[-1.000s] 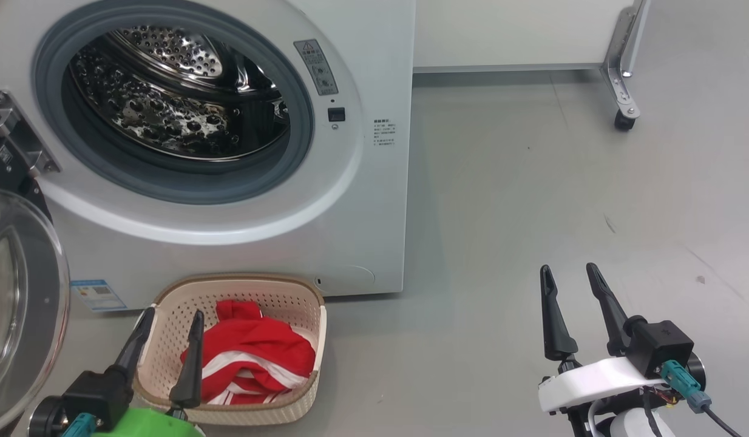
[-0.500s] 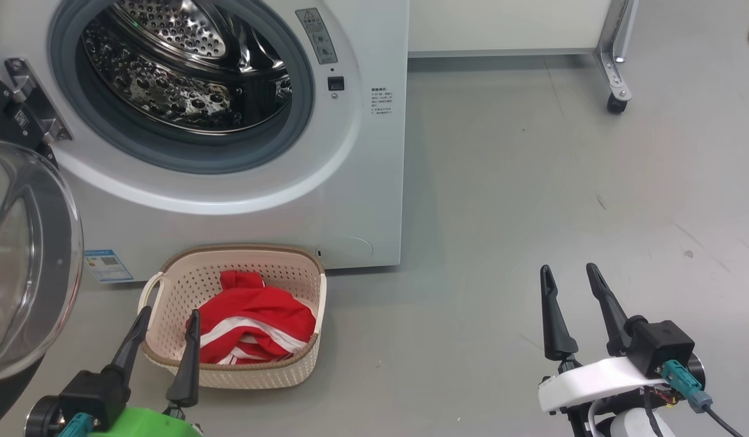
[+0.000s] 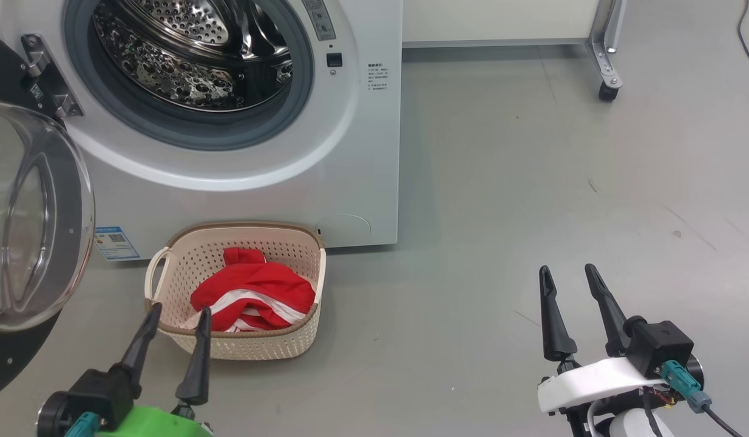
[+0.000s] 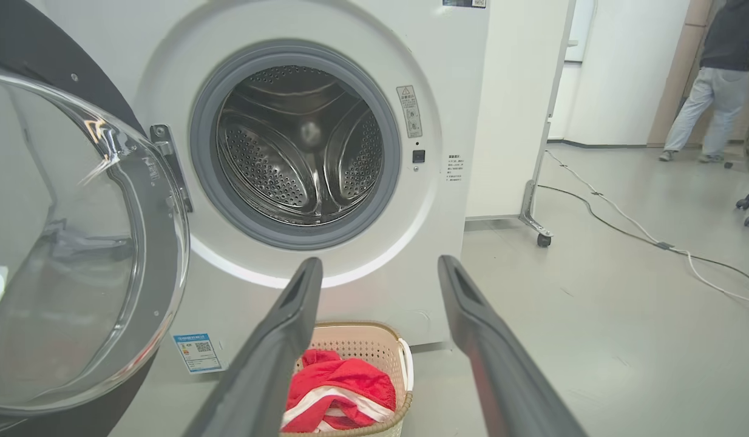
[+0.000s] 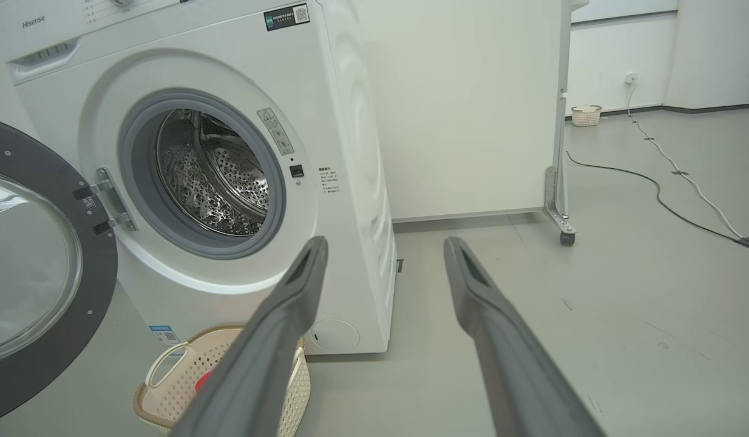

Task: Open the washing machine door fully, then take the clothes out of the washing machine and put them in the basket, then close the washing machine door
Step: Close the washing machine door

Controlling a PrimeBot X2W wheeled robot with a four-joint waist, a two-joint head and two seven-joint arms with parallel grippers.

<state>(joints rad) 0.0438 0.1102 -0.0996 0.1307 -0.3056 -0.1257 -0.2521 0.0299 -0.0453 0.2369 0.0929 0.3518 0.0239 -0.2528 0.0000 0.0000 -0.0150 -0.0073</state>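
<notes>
Well, the unloading looks done: the red clothes lie heaped in the cream basket, which stands on the floor just before the foot of the washing machine, below its opening. The steel drum shows only bare perforated metal as far as I can see into it. So I judge the step in hand to be the last one, shutting the washing machine door. It stands swung wide on its hinge at the machine's left, glass bowl facing me.

My left claw hovers near the basket's front left corner, fingers spread and empty. My right claw hangs over bare floor well off to the right, likewise spread and holding nothing.

Next I'd need the left claw behind the door's black rim at its free edge, then a steady push round toward the grey gasket until it clicks shut. The basket sits low, so I expect the door to pass above it.
</notes>
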